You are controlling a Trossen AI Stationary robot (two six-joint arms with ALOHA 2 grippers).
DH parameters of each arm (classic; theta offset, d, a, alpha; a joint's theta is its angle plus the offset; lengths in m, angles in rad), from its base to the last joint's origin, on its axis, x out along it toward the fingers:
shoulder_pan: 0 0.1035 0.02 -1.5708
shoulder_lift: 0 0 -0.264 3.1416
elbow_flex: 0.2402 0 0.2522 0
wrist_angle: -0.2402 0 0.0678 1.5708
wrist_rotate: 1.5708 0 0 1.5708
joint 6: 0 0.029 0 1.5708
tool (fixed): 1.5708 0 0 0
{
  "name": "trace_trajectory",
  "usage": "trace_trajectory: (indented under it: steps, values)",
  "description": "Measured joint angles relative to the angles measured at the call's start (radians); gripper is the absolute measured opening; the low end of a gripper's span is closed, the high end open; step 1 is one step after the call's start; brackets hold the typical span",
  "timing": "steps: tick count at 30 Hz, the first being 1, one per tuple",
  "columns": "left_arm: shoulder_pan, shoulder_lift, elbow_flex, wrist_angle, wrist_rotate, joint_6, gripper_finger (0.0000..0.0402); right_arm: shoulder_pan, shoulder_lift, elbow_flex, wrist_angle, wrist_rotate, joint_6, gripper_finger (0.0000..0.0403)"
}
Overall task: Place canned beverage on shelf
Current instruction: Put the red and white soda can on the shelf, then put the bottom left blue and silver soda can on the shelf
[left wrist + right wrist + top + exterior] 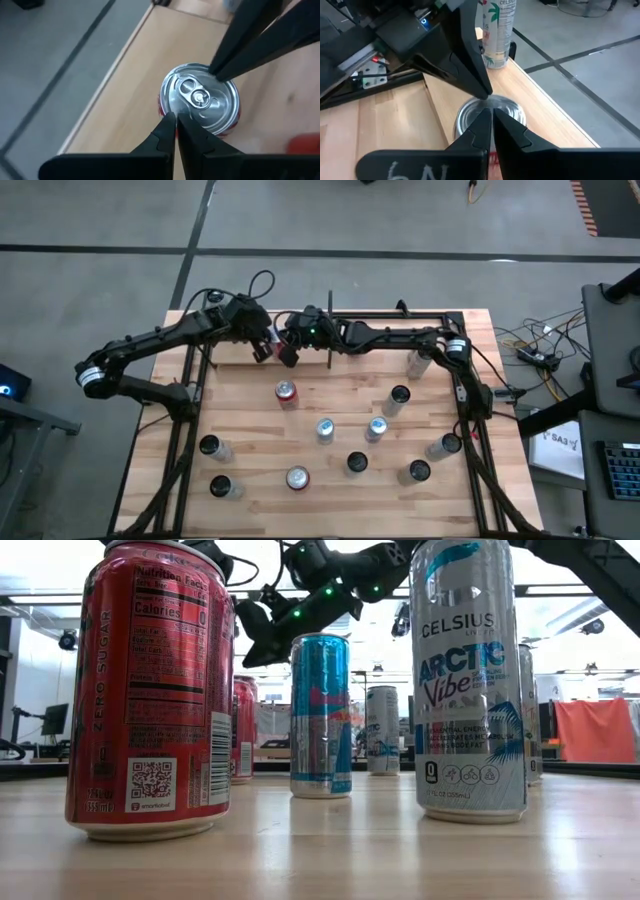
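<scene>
A red canned beverage (200,100) with a silver top stands upright on the pale plywood shelf (130,75) at the table's far side, left of the middle (263,351). My left gripper (176,116) comes from the left and is shut, with its tips at one side of the can's top. From the right, my right gripper (489,113) is also shut, and its tips are at the opposite side. Each wrist view shows the other arm's fingers across the can: the right gripper (216,75) and the left gripper (487,96). My left gripper sets its shut fingertips (170,122) against the can's top rim (172,107), slanting down from the table's left. The can stands upright on the shelf. My right gripper has its shut fingertips (481,120) at the opposite side of the top rim (502,106), coming nearly level from the table's right.
A white Celsius can (497,30) stands farther along the shelf, by its edge. Several more cans stand on the table below, among them a red one (287,391) and a blue one (325,429). Black frame rails (190,410) run along the table's sides.
</scene>
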Motion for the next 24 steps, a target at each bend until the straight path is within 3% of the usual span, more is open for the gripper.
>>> trace_trajectory:
  steps: [16, 24]
  values:
    - [0.000, -0.051, -0.002, -0.009, 0.002, -0.063, 0.0000, 0.001, -0.012, -0.002, -0.035, 0.000, -0.011, 0.0009]
    - [-0.053, -0.161, -0.004, -0.012, 0.016, -0.150, 0.0000, 0.025, -0.097, -0.002, -0.178, 0.003, -0.011, 0.0009]
